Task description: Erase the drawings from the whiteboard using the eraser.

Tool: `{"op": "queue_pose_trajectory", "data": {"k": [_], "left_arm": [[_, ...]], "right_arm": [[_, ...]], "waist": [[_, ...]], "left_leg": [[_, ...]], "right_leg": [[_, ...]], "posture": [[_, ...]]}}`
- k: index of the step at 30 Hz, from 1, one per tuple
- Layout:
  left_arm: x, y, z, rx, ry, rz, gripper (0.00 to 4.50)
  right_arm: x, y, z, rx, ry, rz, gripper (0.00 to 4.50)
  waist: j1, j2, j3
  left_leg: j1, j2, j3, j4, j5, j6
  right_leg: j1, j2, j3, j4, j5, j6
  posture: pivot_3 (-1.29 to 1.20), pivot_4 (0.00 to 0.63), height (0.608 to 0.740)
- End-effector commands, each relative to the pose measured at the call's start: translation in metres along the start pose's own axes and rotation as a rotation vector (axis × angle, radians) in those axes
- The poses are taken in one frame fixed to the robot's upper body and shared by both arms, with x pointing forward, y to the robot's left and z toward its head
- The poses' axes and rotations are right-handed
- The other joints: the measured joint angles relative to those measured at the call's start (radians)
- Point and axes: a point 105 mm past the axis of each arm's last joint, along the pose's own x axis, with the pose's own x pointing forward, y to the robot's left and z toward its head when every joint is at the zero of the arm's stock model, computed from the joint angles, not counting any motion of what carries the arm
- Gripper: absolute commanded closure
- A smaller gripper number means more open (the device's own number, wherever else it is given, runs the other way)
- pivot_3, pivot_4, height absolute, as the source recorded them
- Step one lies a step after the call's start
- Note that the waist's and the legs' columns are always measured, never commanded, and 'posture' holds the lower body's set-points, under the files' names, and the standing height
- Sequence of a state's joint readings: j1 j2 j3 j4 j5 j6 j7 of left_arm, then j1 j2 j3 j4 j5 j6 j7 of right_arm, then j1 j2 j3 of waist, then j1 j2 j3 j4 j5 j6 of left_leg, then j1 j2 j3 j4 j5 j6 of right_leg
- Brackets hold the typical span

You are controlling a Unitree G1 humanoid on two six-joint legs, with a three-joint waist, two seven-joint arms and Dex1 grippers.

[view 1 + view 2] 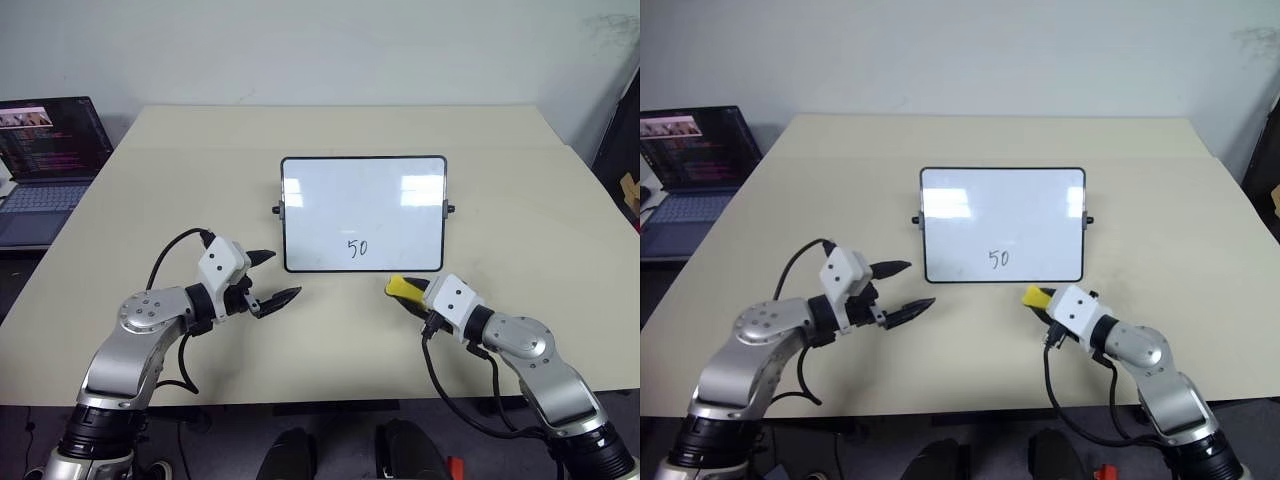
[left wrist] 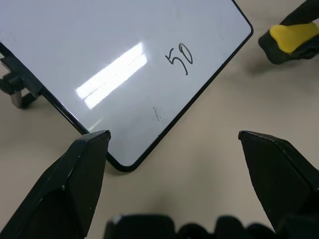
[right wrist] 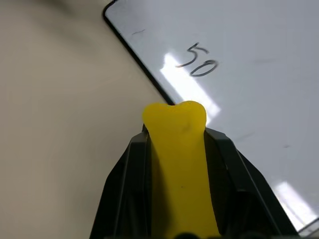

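One whiteboard (image 1: 363,213) is sitting mid-frame, showing one drawing (image 1: 357,247); laptop (image 1: 48,165) upper left. The right gripper (image 1: 404,291) is pinching one eraser (image 1: 403,288); the left gripper (image 1: 273,279) is gaping.

1. The whiteboard (image 1: 363,213) lies on the desk (image 1: 520,180), about midway between its left and right edges.
2. The drawing "50" (image 1: 357,247) sits on the board, close to its near edge.
3. The eraser (image 1: 404,288) is just off the board's near right corner, gripped by the right gripper (image 1: 410,293).
4. The left gripper (image 1: 275,281) hangs spread apart off the board's near left corner.
5. A laptop (image 1: 50,165) stands beyond the desk's left edge.
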State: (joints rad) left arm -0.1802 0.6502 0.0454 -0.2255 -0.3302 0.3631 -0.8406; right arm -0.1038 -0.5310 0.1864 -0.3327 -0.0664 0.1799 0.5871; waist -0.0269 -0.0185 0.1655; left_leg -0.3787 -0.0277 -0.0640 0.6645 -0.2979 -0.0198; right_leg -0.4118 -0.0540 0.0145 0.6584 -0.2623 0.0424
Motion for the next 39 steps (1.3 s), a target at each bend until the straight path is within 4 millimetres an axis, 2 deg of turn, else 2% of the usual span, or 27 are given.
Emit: {"op": "queue_pose_trajectory", "data": {"k": [1,5,12,18,20,23,26,28,33,39], "left_arm": [[0.001,0.005,0.009,0.009,-0.044,0.007,0.00],[0.003,0.009,0.011,-0.008,-0.058,0.012,0.00],[0.006,0.003,0.015,-0.020,-0.072,-0.036,0.00],[0.006,0.005,0.022,-0.020,-0.094,-0.048,0.00],[0.007,0.004,0.023,-0.016,-0.091,-0.056,0.00],[0.007,0.003,0.024,-0.011,-0.090,-0.070,0.00],[0.007,0.002,0.025,-0.012,-0.090,-0.076,0.00],[0.006,0.001,0.025,-0.015,-0.089,-0.084,0.00],[0.007,0.000,0.026,-0.017,-0.089,-0.092,0.00],[0.008,0.000,0.026,-0.020,-0.091,-0.096,0.00]], "right_arm": [[0.006,-0.013,0.022,-0.084,-0.101,-0.088,3.38],[0.026,-0.020,0.033,-0.165,-0.139,-0.116,3.38],[0.066,-0.027,0.047,-0.209,-0.167,-0.084,3.38],[0.093,-0.027,0.066,-0.233,-0.224,-0.057,3.38],[0.101,-0.025,0.066,-0.237,-0.223,-0.042,3.38],[0.111,-0.018,0.052,-0.256,-0.164,0.005,3.38],[0.110,-0.020,0.033,-0.254,-0.091,0.005,3.38],[0.103,-0.027,0.016,-0.248,-0.025,-0.012,3.38],[0.084,-0.044,-0.011,-0.228,0.080,-0.060,3.38],[0.066,-0.050,-0.031,-0.271,0.132,-0.080,3.38]], "waist": [[-0.001,0.000,0.000],[-0.003,0.000,0.000],[-0.003,0.000,0.000],[-0.004,0.000,0.000],[-0.005,0.000,0.000],[-0.005,0.000,0.000],[-0.004,0.000,0.000],[-0.003,0.000,0.000],[0.001,0.000,0.000],[0.001,-0.001,-0.001]], "left_leg": [[0.000,0.000,0.000,0.000,0.000,0.000],[0.001,0.000,0.001,0.000,0.000,0.000],[0.002,0.000,0.002,0.000,0.002,-0.003],[0.002,0.000,0.003,0.000,0.002,-0.003],[0.002,0.000,0.003,0.000,0.002,-0.003],[0.003,0.000,0.004,0.000,0.002,-0.004],[0.003,0.000,0.004,0.000,0.002,-0.004],[0.002,0.000,0.004,0.000,0.002,-0.003],[0.006,0.000,0.003,0.001,0.000,0.000],[0.016,-0.001,0.004,0.001,0.000,0.001]], "right_leg": [[0.000,0.000,0.000,0.000,0.000,0.000],[0.000,0.001,-0.001,0.001,0.000,0.000],[0.000,0.001,0.000,0.001,0.000,0.000],[0.000,0.001,0.000,0.001,0.000,0.000],[0.000,0.001,0.000,0.002,0.000,0.000],[0.000,0.001,0.000,0.002,0.000,0.000],[0.000,0.001,0.000,0.002,0.000,0.000],[0.000,0.001,0.000,0.002,0.000,0.000],[0.003,0.001,0.000,0.004,0.000,0.000],[0.013,0.001,0.000,0.005,0.000,0.000]], "posture": [[0.00,0.150,0.740],[0.00,0.150,0.740],[0.00,0.150,0.740],[0.00,0.150,0.740],[0.00,0.150,0.740],[0.00,0.150,0.740],[0.00,0.150,0.740],[0.00,0.150,0.740],[0.00,0.150,0.740],[0.00,0.150,0.740]]}}
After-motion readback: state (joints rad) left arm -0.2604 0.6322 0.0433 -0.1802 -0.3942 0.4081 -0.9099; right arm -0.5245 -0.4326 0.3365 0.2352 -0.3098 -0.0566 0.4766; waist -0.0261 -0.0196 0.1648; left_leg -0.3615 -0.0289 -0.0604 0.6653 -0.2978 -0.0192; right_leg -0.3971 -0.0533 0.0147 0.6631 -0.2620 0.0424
